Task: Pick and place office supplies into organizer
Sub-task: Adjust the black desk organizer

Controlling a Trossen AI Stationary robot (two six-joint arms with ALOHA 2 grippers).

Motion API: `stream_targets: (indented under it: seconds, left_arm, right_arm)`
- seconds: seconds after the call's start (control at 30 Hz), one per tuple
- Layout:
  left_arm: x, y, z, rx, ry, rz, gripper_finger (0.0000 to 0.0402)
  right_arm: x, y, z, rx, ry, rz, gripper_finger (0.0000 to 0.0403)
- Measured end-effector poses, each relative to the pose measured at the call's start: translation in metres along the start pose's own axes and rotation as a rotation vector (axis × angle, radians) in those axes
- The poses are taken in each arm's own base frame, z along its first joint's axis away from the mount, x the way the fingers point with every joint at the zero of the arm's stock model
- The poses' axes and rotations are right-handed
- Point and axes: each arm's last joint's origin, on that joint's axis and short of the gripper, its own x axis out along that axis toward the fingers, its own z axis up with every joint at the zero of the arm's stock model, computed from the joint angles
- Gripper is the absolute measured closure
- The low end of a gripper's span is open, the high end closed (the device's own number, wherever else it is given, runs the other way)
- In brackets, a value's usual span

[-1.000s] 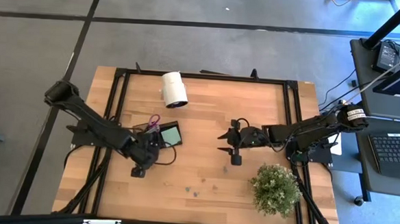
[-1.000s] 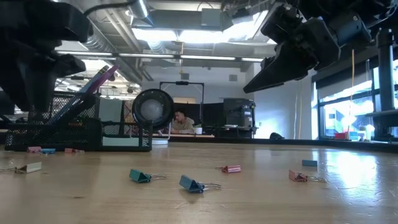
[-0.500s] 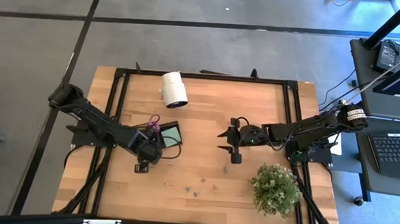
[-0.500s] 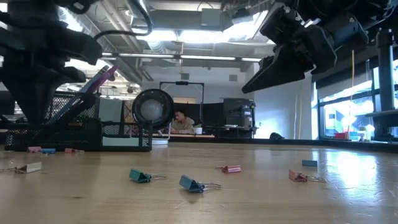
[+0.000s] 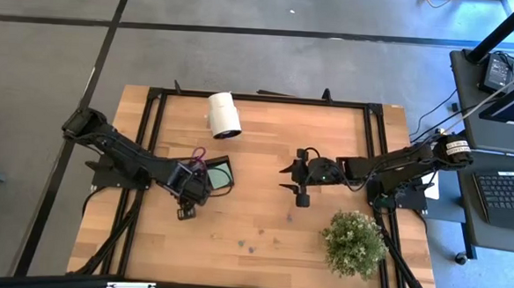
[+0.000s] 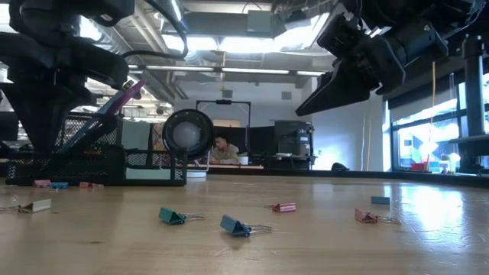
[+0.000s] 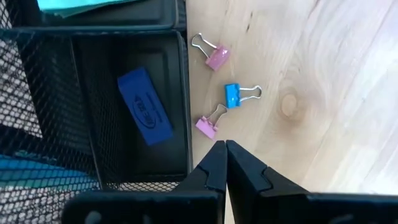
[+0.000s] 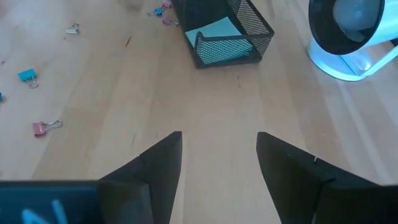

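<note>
Left gripper (image 7: 225, 149) pinched fully together, empty, just beside a pink clip (image 7: 207, 126) outside the black mesh organizer (image 7: 185, 93). Blue eraser (image 7: 144, 115) inside one compartment. Right gripper (image 8: 219, 155) half open, empty, over bare table (image 8: 205, 106), well apart.

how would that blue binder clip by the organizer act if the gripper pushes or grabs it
The blue binder clip looks small and light, so a push would probably slide it across the smooth wooden table. Its thin wire handles likely swing, so gripping those seems less secure than its flat-sided body. It seems unlikely to roll.
</note>
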Motion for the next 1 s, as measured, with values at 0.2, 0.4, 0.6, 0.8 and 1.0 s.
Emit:
stream_targets:
  seconds: [0.2,0.4,0.6,0.8,1.0]
  left_arm:
    - [0.0,0.0,0.0,-0.038,-0.006,0.009,0.0401]
    - [0.0,0.003,-0.002,-0.067,-0.002,0.055,0.04]
    - [0.0,0.004,-0.003,-0.102,-0.006,0.078,0.0399]
    - [0.007,0.004,-0.001,-0.104,0.018,0.113,0.04]
    - [0.023,0.008,0.004,-0.099,0.09,0.165,0.0401]
  right_arm:
    - [0.0,0.0,0.0,-0.025,0.002,0.0,0.0193]
    - [0.0,0.0,-0.001,-0.027,0.01,0.001,0.0193]
    - [0.0,0.0,-0.001,-0.027,0.011,0.001,0.0193]
    - [0.0,0.0,-0.001,-0.027,0.011,0.001,0.0193]
    - [0.0,0.0,-0.001,-0.027,0.011,0.001,0.0193]
